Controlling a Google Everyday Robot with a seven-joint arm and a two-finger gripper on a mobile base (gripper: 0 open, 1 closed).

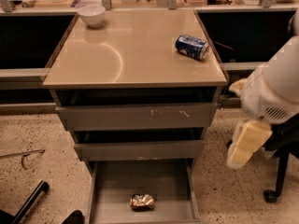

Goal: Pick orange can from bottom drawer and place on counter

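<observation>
Hanging at 3 o'clock in the view, the cream-coloured two-finger gripper (247, 143) points downward below the robot's white arm housing, in the air to the right of the grey drawer cabinet. It is fully open; nothing shows in its grasp, and it is touching neither the cabinet nor either can.

The small dented orange-gold and silver drink can (142, 201) lies on its side at 6 o'clock, on the flat floor of the pulled-out shallow grey metal bottom drawer (117, 185), near the front and about midway between the side walls, well apart from the gripper.

Above it sit two more grey drawer fronts, the upper one (135, 116) marked with white scratches. The glossy beige square counter (135, 55) tops the cabinet. On it a blue and white can (192, 46) lies on its side toward 1 o'clock near the right edge, and a small white bowl (91, 15) stands at the 11 o'clock corner.
</observation>
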